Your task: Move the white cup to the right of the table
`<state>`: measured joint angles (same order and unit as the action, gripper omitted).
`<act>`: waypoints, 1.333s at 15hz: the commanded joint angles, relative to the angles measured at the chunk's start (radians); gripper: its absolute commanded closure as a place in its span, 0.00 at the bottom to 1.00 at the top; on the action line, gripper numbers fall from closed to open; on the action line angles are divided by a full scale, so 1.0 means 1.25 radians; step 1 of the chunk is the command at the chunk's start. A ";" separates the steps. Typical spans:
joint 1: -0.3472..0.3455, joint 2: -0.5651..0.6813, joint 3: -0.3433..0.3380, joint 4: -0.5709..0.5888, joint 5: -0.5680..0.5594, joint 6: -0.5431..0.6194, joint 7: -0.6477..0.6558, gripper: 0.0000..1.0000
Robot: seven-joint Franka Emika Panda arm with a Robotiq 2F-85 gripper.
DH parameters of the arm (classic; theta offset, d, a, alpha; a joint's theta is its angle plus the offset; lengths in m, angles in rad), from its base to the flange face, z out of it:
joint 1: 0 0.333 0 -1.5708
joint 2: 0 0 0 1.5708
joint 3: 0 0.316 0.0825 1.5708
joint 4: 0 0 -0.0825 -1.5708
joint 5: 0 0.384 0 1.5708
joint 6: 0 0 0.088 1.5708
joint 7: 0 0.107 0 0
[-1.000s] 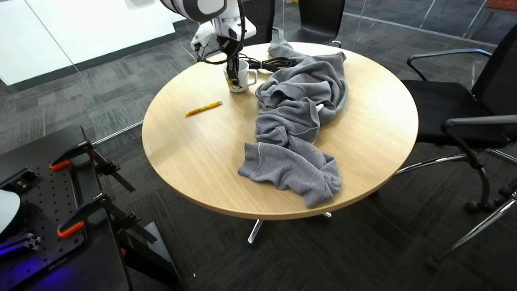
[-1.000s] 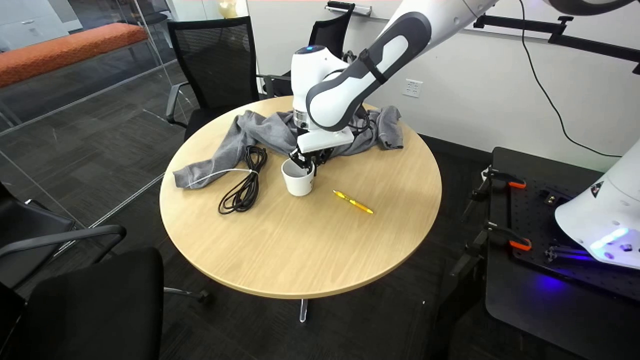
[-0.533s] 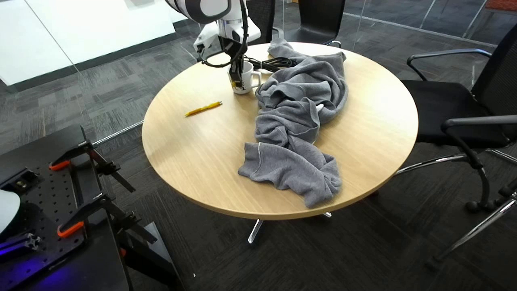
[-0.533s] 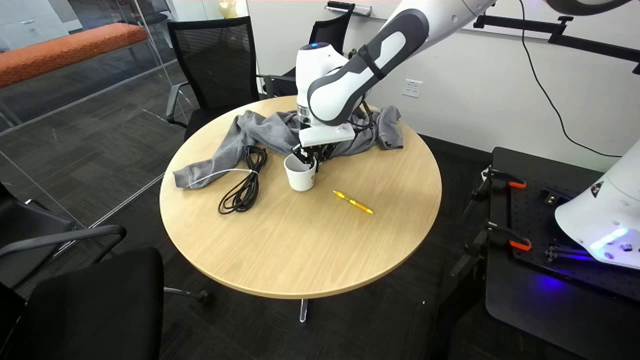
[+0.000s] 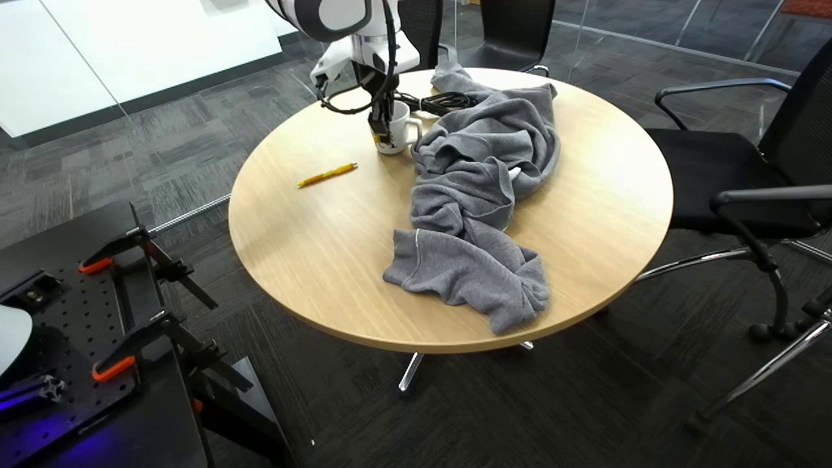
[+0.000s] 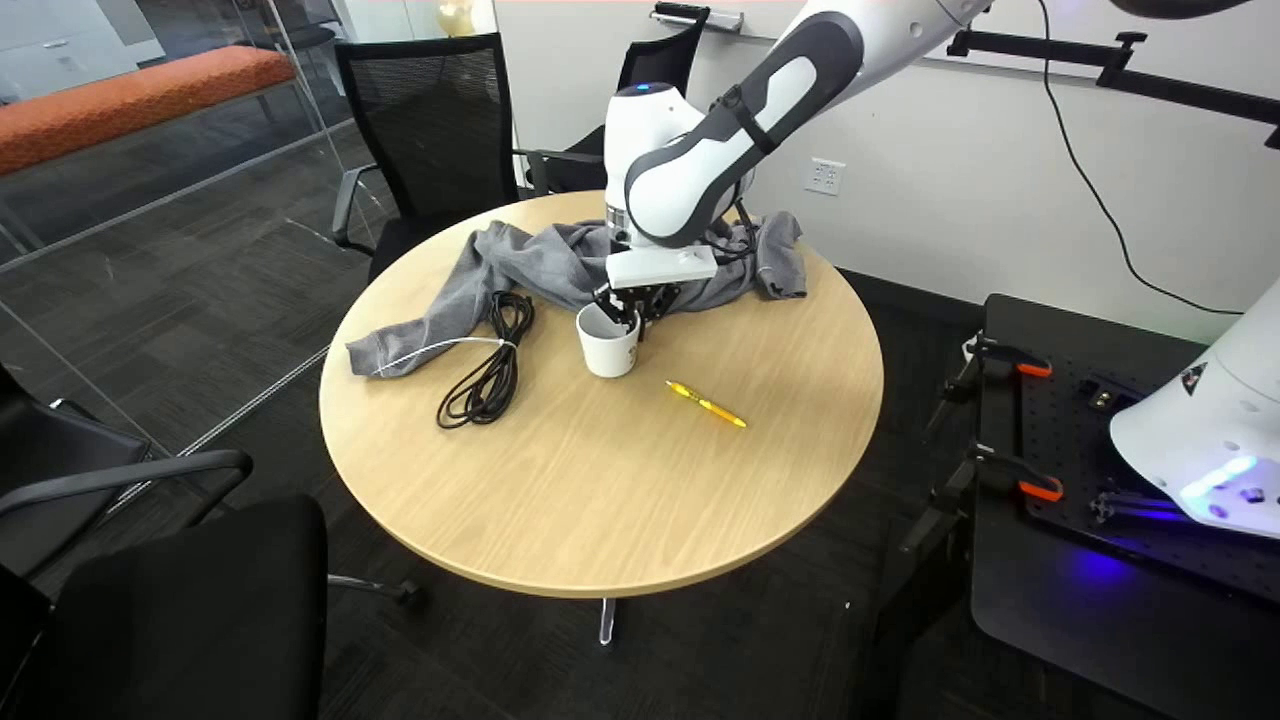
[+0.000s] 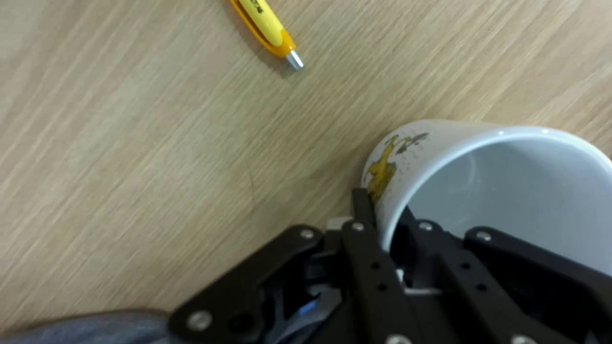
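The white cup (image 5: 402,135) with a printed yellow figure stands upright at the table's far side in an exterior view, its handle pointing right. It also shows in an exterior view (image 6: 606,356) left of the yellow pen. In the wrist view the cup (image 7: 430,148) is seen from above, empty inside. My gripper (image 7: 384,204) is shut on the cup's wall, one finger inside the cup and one outside against the printed side. In both exterior views the gripper (image 5: 383,133) (image 6: 630,325) points down at the cup's rim. The cup's base touches the table.
A yellow pen (image 5: 327,175) lies on the round table (image 5: 312,260) near the cup. A crumpled grey sweatshirt (image 5: 481,175) lies right beside the cup's handle side. A black coiled cable (image 6: 487,370) lies on the cup's other side. Chairs (image 5: 728,162) stand round the table.
The gripper and the cup have moved together a short way, rightward and slightly nearer in an exterior view, closer to the sweatshirt. The pen, cable and sweatshirt have not moved.
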<state>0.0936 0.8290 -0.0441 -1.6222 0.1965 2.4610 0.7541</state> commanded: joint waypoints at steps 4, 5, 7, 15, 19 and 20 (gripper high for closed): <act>0.001 -0.042 0.000 -0.118 0.059 0.084 0.019 0.97; 0.002 -0.046 0.000 -0.131 0.070 0.100 0.021 0.97; 0.001 -0.057 0.002 -0.162 0.094 0.134 0.023 0.97; 0.009 -0.128 0.008 -0.297 0.166 0.225 0.058 0.97; 0.016 -0.174 0.003 -0.370 0.173 0.255 0.101 0.97; 0.017 -0.184 0.002 -0.387 0.175 0.264 0.114 0.97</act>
<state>0.1035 0.6565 -0.0376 -1.9974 0.3900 2.7467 0.8516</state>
